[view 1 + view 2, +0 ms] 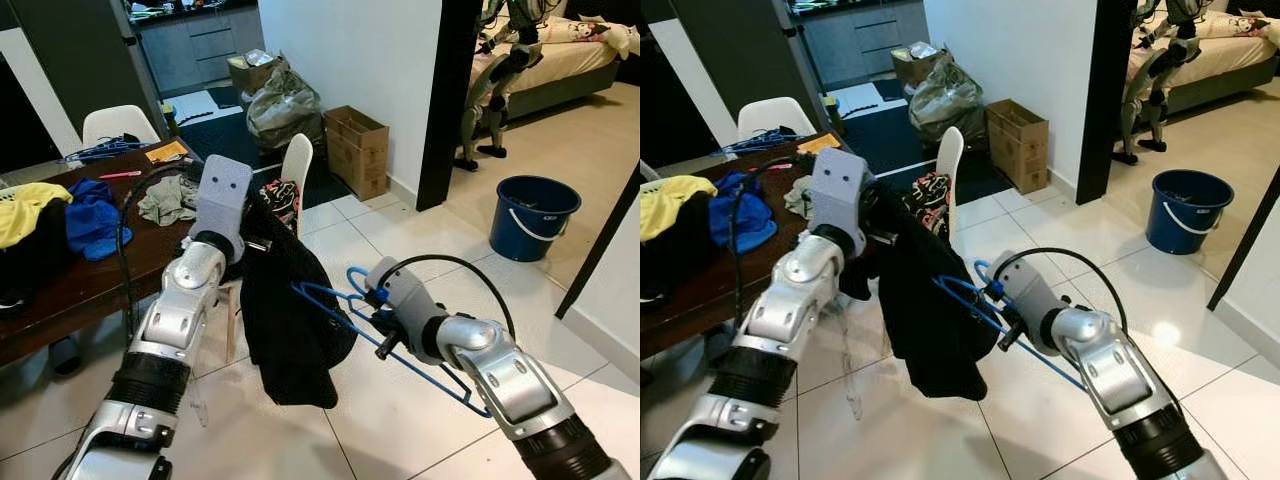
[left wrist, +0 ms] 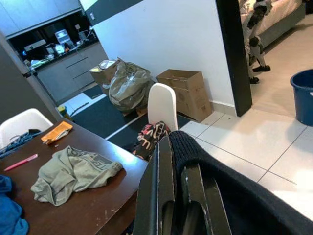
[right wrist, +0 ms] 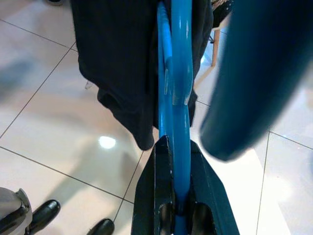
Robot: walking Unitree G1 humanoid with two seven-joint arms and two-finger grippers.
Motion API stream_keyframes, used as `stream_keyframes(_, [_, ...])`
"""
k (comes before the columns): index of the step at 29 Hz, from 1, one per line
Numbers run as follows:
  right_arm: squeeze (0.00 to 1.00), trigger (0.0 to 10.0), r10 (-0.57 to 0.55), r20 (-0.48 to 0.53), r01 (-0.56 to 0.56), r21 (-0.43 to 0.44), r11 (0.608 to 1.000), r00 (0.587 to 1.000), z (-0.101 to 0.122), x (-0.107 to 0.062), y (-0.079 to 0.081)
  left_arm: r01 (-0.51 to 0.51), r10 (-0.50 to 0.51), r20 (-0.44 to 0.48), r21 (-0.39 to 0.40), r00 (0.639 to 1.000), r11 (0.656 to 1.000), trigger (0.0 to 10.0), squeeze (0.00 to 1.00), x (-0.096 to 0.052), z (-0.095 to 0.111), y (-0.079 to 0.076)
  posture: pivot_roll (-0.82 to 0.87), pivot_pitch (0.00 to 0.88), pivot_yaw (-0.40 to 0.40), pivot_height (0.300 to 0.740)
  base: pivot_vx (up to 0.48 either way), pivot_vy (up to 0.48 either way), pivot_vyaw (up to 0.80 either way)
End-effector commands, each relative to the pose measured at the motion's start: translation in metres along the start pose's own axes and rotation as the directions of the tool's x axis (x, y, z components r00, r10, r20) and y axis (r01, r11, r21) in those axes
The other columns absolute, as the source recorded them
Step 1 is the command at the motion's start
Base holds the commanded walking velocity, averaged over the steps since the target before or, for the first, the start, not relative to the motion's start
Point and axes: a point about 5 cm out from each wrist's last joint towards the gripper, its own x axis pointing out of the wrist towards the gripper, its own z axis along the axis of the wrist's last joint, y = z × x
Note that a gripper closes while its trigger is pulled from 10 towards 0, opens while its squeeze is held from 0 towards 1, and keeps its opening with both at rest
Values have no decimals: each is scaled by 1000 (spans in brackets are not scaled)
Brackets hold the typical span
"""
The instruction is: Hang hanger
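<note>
Midway, by the look of it: black garment (image 1: 290, 320) held up over the tiled floor (image 1: 420, 250), gathered at its top in the left pincer (image 2: 178, 196), whose fingers (image 2: 159, 186) are clenched on the fabric. Blue hanger (image 1: 345, 310) gripped in the right pincer (image 3: 176, 196), clamped on the wire, one end reaching in against the cloth. Whether that end is inside the garment or only beside it: cannot tell. No rail or hook for hanging to be made out, so the hanging itself judged not yet done; likely left are seating the garment on the hanger and finding a place for it.

From the head views: both arms together, dark wooden surface (image 1: 90, 280) to the left with yellow and blue clothes, white chair (image 1: 297, 165), blue bucket (image 1: 533, 215) well apart by the doorway. From the left wrist view: an olive garment (image 2: 73, 171) on the surface, cardboard box (image 2: 188, 90) against the wall. From the right wrist view: hanger wire running straight out from between the fingers, garment's hem hanging beyond, clear of the floor.
</note>
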Motion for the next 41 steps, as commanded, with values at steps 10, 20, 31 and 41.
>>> stream_keyframes(10, [0, 10000, 21, -6, -21, -32, 999, 1000, -3, -3, 1, 60, -66, 28, 160, 997, 985, 10000, 0, -7, 2, 17, -50, 0, 108, 740, 0, 0, 0])
stream_keyframes(20, [0, 10000, 51, 0, -51, -47, 998, 999, -9, -8, 0, 94, -93, -13, 210, 996, 973, 10000, 0, -12, -7, 30, -38, 0, 114, 740, 0, 0, 0])
stream_keyframes(31, [0, 10000, 89, 25, -86, -89, 992, 996, -3, -19, -7, 119, -113, -39, 267, 993, 956, 10000, 0, -15, -11, 35, -43, 0, 96, 740, 0, 0, 0])
stream_keyframes(41, [0, 10000, 192, 54, -183, -139, 973, 980, 2, -20, 8, 133, -129, -34, 293, 991, 947, 10000, 0, -15, -11, 31, -52, 0, 102, 740, 0, 0, 0])
